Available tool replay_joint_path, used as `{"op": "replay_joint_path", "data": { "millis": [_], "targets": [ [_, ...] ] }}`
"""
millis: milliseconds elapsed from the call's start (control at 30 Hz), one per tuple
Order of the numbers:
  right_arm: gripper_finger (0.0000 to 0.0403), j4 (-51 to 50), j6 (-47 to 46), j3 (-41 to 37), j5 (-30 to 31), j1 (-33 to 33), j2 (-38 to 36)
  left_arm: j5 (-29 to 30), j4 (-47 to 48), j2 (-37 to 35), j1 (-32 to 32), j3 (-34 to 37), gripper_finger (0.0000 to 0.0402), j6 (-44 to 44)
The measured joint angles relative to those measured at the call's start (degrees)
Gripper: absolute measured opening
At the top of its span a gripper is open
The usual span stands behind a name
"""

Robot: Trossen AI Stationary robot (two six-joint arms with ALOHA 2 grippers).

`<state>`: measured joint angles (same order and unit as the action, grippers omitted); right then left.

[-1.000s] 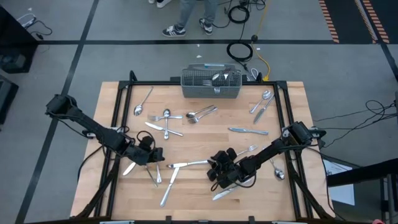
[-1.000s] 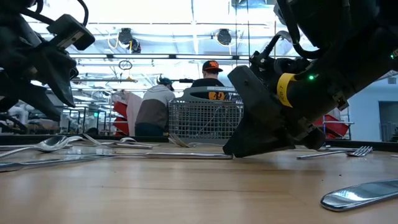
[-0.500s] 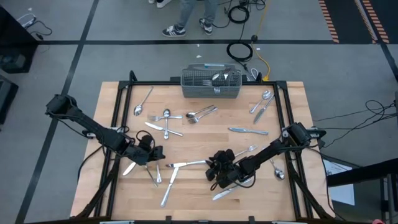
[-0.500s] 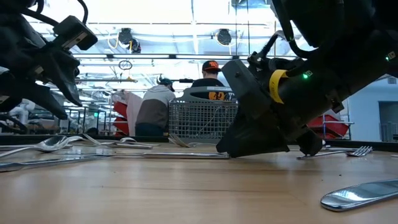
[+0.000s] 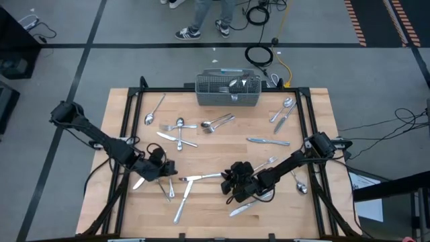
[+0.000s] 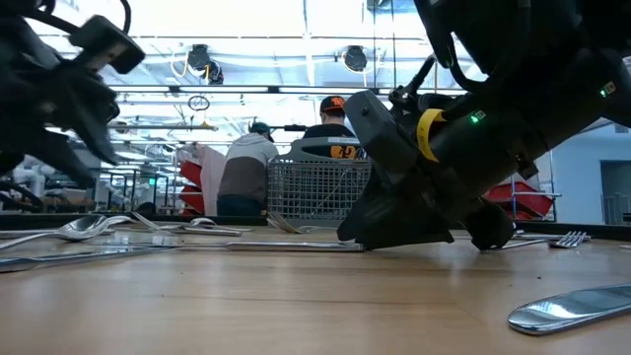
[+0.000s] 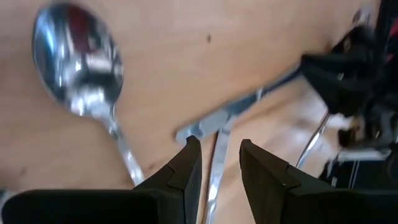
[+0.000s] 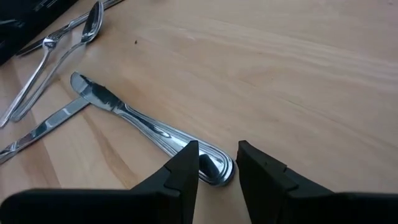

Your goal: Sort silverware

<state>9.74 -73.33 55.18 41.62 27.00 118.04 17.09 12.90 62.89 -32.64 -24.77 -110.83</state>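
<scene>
basket [image 5: 228, 91] at table's [image 5: 208, 208] far edge | silverware [image 5: 180, 132] scattered before it

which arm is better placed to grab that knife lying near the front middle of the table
Right, probably. In its wrist view the right tool is open with the knife handle end between its fingers. The left tool sits further left over a spoon and other pieces.
</scene>
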Motion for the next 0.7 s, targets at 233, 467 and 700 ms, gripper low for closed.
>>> {"op": "replay_joint_path", "data": {
  "millis": [233, 467, 700],
  "targets": [
    [0.01, -1.0, -1.6, 0.0, 0.1, 0.0, 0.0, 0.6, -2.4, 0.0, -4.5, 0.0, 0.0113, -6.4],
    [0.01, -0.7, 0.0, 0.0, 0.4, 0.0, 0.0, 4.5, -6.5, 0.0, -6.1, 0.0, 0.0113, -6.2],
    [0.0059, -1.1, 1.6, 0.0, 0.4, 0.0, 0.0, 7.4, -6.4, 0.0, -6.1, 0.0, 0.0113, -3.9]
  ]
}}
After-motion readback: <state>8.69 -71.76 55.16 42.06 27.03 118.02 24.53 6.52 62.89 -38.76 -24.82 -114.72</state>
